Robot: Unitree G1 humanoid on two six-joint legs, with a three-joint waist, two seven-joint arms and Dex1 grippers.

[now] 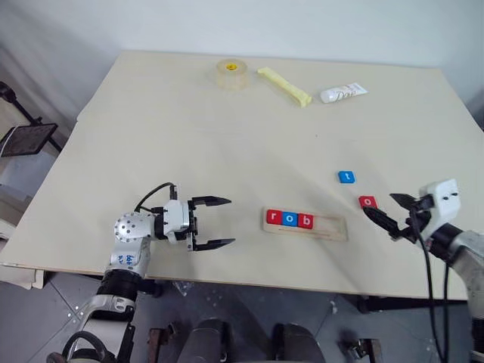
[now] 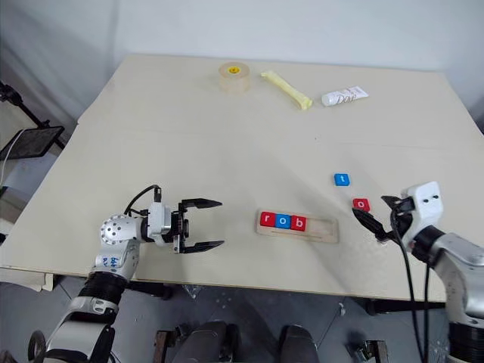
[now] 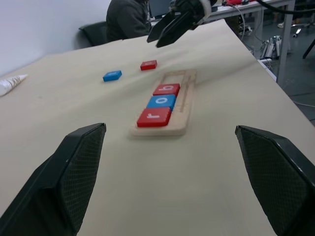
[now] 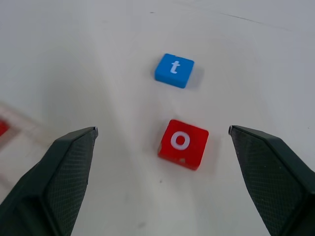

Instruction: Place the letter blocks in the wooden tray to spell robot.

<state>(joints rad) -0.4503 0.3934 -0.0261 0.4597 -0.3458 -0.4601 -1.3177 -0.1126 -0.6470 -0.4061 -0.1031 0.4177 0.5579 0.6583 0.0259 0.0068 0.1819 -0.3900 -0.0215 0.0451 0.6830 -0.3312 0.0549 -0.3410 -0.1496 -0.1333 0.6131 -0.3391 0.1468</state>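
Observation:
The wooden tray (image 1: 325, 227) lies near the table's front edge with a red r block (image 1: 273, 218), a blue o block (image 1: 290, 219) and a red b block (image 1: 305, 221) in its left part. A loose red o block (image 1: 367, 202) and a blue t block (image 1: 346, 177) rest on the table to the tray's right. My right gripper (image 1: 387, 215) hovers open just right of the red o block (image 4: 183, 143), with nothing between its fingers. The blue t block (image 4: 174, 70) lies beyond it. My left gripper (image 1: 219, 222) is open and empty, left of the tray, pointing at it.
At the table's far side sit a roll of tape (image 1: 232, 74), a yellow stick (image 1: 284, 85) and a white tube (image 1: 343, 93). A person in dark clothing (image 3: 129, 18) sits beyond the table in the left wrist view.

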